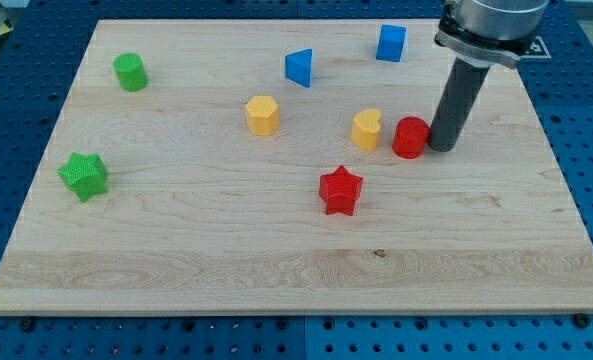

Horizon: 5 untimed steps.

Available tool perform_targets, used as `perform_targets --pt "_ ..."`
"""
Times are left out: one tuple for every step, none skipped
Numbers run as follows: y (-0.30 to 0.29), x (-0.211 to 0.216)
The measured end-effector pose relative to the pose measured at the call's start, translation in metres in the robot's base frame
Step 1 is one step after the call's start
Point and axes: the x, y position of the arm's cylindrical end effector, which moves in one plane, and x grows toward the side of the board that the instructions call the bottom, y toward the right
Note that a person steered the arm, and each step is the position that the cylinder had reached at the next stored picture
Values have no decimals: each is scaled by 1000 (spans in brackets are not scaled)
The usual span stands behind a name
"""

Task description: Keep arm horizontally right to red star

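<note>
The red star (340, 190) lies on the wooden board (276, 270), right of the middle. My tip (442, 147) stands up and to the right of it, touching or almost touching the right side of a red cylinder (410, 137). The tip is higher in the view than the star, not level with it. The rod rises toward the view's top right.
A yellow heart-like block (367, 129) sits just left of the red cylinder. A yellow hexagon (262, 115), a blue triangle-like block (299, 67) and a blue cube (391, 43) lie toward the top. A green cylinder (130, 72) and a green star (84, 175) lie at the left.
</note>
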Motion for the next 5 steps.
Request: perform_targets --pt "0 0" --pt "8 0" --pt "46 12" --pt "51 25" --pt "50 36"
